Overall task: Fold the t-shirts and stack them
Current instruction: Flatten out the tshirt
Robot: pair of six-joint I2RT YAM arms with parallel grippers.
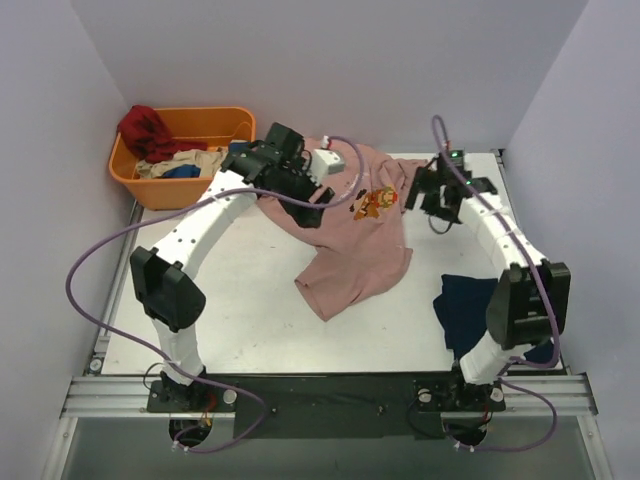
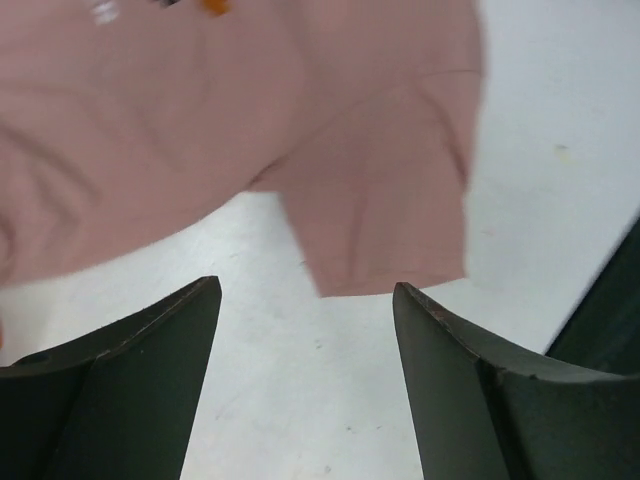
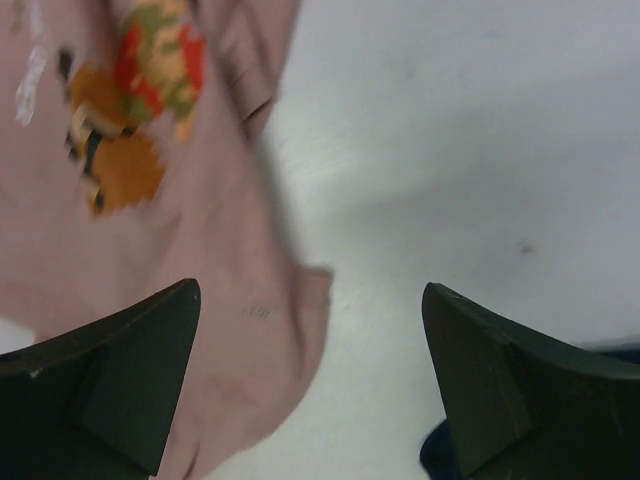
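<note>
A crumpled, plain dark navy cloth t-shirt (image 1: 468,300) lay at the white table's (image 1: 230,320) near right corner. Mid-table sprawled the rumpled dusty-pink t-shirt with a pixel-art character print (image 1: 350,250). Above its far part, the left gripper (image 2: 305,285) and right gripper (image 3: 310,287) hung with jaws spread wide, gripping nothing. Farthest left sat an orange plastic basket of clothes (image 1: 155,188).

Over in the far left corner sits an orange plastic laundry basket (image 1: 168,191), on the white tabletop (image 1: 240,310). A crumpled red cloth (image 1: 148,130) is heaped up over its back rim, with a beige cloth (image 1: 192,159) and a bit of blue fabric (image 1: 183,172) lying inside. Pale grey walls (image 1: 300,60) close the space in, and a ribbed aluminium rail (image 1: 105,397) runs along the near edge
</note>
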